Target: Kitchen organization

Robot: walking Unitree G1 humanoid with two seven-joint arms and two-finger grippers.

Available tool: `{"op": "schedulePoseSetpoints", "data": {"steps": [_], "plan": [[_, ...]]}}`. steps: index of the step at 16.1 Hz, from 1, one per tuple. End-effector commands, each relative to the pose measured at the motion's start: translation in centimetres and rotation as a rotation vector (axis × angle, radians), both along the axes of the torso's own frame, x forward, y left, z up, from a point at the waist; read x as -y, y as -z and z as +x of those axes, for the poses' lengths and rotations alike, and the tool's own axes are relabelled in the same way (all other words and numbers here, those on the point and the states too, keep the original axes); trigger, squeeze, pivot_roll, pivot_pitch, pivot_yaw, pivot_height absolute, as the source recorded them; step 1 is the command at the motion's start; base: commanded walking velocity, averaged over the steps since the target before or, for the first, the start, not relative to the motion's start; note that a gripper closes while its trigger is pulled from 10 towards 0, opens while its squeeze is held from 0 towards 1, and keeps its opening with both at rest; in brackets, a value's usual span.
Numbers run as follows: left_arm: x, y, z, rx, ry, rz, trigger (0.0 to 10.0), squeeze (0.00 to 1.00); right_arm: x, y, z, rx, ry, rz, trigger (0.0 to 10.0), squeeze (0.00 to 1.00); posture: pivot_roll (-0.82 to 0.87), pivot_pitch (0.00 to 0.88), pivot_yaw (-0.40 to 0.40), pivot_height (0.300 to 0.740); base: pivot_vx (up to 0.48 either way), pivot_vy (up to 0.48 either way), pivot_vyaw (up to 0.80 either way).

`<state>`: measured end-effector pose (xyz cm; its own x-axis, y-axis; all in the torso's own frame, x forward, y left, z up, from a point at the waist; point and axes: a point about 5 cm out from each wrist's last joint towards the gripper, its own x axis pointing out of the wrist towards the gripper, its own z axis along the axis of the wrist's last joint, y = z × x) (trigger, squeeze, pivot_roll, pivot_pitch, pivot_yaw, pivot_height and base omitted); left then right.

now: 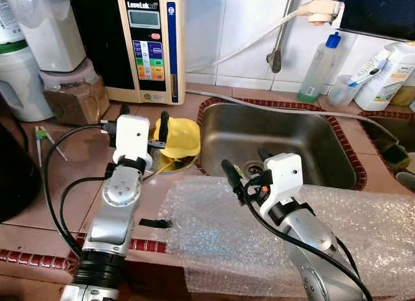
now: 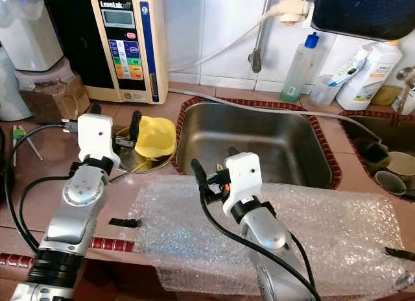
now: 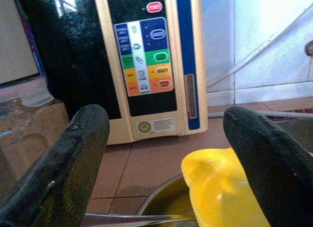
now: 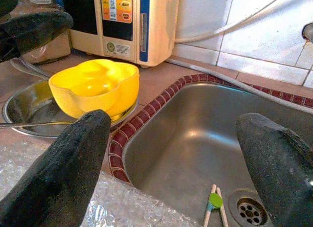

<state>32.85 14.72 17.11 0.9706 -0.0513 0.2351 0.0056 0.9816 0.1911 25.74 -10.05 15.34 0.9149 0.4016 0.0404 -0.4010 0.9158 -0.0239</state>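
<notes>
Desk (image 1: 78, 158) of reddish-brown tile runs across the whole scene, broken by a steel sink (image 1: 285, 142) set into it with a dark red tiled rim. A sheet of bubble wrap (image 1: 214, 229) lies over the desk's front edge, just in front of the sink. At the back stands a cream water ioniser (image 1: 150, 41) against the wall tiles.

Next in size, a shallow steel dish (image 4: 29, 107) sits on the desk just to the left of the sink rim, and a yellow bowl (image 1: 176, 136) rests in it, mouth up in the right wrist view and tilted a little.

The left end effector (image 1: 142, 119) hovers directly over this dish with its black fingers spread wide and nothing between them; one finger stands just beside the bowl's near wall. The bowl lies ahead and slightly to the right of it, so the left arm is plainly the nearer one. A short reach forward and down would probably bring the fingers astride the bowl's rim.

The right end effector (image 1: 246, 165) hangs over the bubble wrap at the sink's front edge, also wide open and empty, with the bowl well off to its left.

Smallest, a pair of chopsticks (image 4: 213, 207) with a green band lies in the sink by the drain.
</notes>
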Motion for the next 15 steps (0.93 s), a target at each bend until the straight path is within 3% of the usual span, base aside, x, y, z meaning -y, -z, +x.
{"op": "schedulePoseSetpoints", "data": {"steps": [1,2,4,11,12,13,15], "plan": [[0.1,-0.4,0.1,0.013,-0.002,-0.001,10.0,1.0,0.2,0.4,0.0,-0.009,0.01,-0.005,10.0,0.07,0.06,0.0,-0.019,0.74,0.0,0.0,0.0],[0.2,0.1,0.2,-0.048,-0.003,0.027,10.0,1.0,0.3,0.3,0.0,-0.009,0.011,-0.007,10.0,0.07,0.07,0.0,-0.02,0.74,0.0,0.0,0.0],[0.2,1.2,0.8,-0.202,-0.034,0.002,10.0,1.0,0.2,0.2,0.1,-0.006,0.008,-0.002,10.0,0.07,0.07,0.0,-0.016,0.74,0.0,0.0,0.0],[0.7,1.7,1.0,-0.379,-0.022,-0.121,10.0,1.0,-0.2,0.5,-0.3,-0.012,-0.003,-0.01,10.0,0.07,0.05,0.0,-0.007,0.74,0.0,0.0,0.0],[0.8,1.9,1.0,-0.433,-0.013,-0.174,10.0,0.23,-0.2,0.4,-0.3,-0.011,-0.003,-0.014,10.0,0.07,0.05,0.0,-0.008,0.74,0.0,0.0,0.0],[0.9,2.0,1.0,-0.461,-0.006,-0.2,10.0,0.0,-0.1,0.4,-0.3,-0.01,-0.003,-0.015,10.0,0.07,0.05,0.0,-0.008,0.74,0.0,0.0,0.0],[1.2,1.8,1.0,-0.483,0.017,-0.251,10.0,0.0,-0.1,0.5,-0.3,-0.011,-0.003,-0.016,10.0,0.07,0.06,0.0,-0.008,0.74,0.0,0.0,0.0]]}}
